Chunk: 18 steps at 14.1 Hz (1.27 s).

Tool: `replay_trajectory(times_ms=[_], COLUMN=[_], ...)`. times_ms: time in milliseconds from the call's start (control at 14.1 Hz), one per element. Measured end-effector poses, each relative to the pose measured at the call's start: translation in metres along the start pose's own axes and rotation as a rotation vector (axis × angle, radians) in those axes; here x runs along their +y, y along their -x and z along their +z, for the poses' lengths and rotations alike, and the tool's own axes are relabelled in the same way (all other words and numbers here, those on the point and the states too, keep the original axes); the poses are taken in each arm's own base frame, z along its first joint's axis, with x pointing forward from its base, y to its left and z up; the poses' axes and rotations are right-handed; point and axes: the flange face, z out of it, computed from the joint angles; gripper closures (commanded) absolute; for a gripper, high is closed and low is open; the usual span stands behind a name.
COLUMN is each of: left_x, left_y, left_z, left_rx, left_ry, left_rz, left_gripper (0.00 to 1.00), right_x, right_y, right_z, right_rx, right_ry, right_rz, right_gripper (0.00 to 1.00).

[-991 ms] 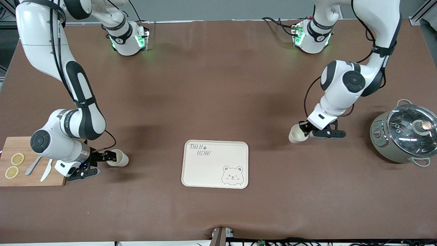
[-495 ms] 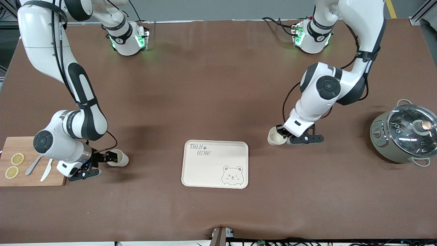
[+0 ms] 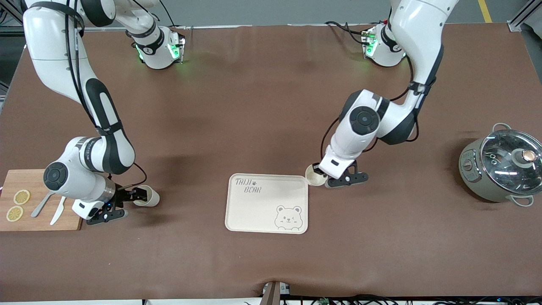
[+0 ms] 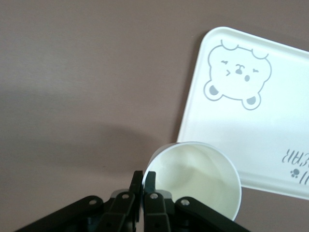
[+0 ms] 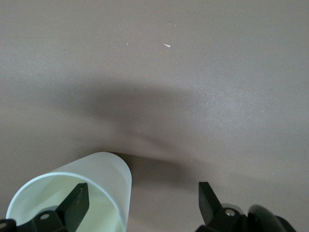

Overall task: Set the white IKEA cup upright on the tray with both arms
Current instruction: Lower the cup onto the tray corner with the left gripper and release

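The cream tray (image 3: 262,212) with the bear face lies mid-table and also shows in the left wrist view (image 4: 256,121). My left gripper (image 3: 322,173) is shut on the rim of a white cup (image 3: 314,178), one finger inside and one outside (image 4: 144,175). It holds the cup (image 4: 203,181) mouth-up over the tray's corner toward the left arm's end. A second white cup (image 3: 148,198) lies on its side beside the cutting board. My right gripper (image 3: 134,196) is open, with one finger (image 5: 77,200) in that cup's mouth (image 5: 101,183) and the other outside.
A wooden cutting board (image 3: 42,222) with two lemon slices (image 3: 17,205), a knife and a spoon lies at the right arm's end. A grey pot with a glass lid (image 3: 501,167) stands at the left arm's end.
My left arm has carried its cup from near the pot toward the tray, reaching the tray's corner. My right arm has barely moved.
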Motion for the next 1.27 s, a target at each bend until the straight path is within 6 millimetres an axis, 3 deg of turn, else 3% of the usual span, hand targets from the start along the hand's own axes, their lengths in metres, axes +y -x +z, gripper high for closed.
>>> replay_trajectory(times_ms=[142,425,778,1274], left_x=[0.015,0.027,0.041,0.065], left_y=[0.000,-0.002,-0.008,-0.003], left_z=[0.011,0.031,0.038,0.054], left_rx=[0.006,0.011,0.036,0.064], left_ry=[-0.003,-0.014,-0.012,-0.023], left_rz=[-0.017,-0.024,-0.036,-0.038], left_gripper=[1.00,1.00,1.00,1.00], right_x=[0.000,-0.001,-0.004,-0.007], right_y=[0.000,-0.001,-0.001,-0.005], right_z=[0.000,0.000,0.000,-0.003], right_rx=[0.000,0.001,0.001,0.007], right_ry=[0.000,0.000,0.000,-0.002], right_rz=[-0.001,-0.002,-0.007,-0.012], right_gripper=[0.38,0.69,0.97,1.00])
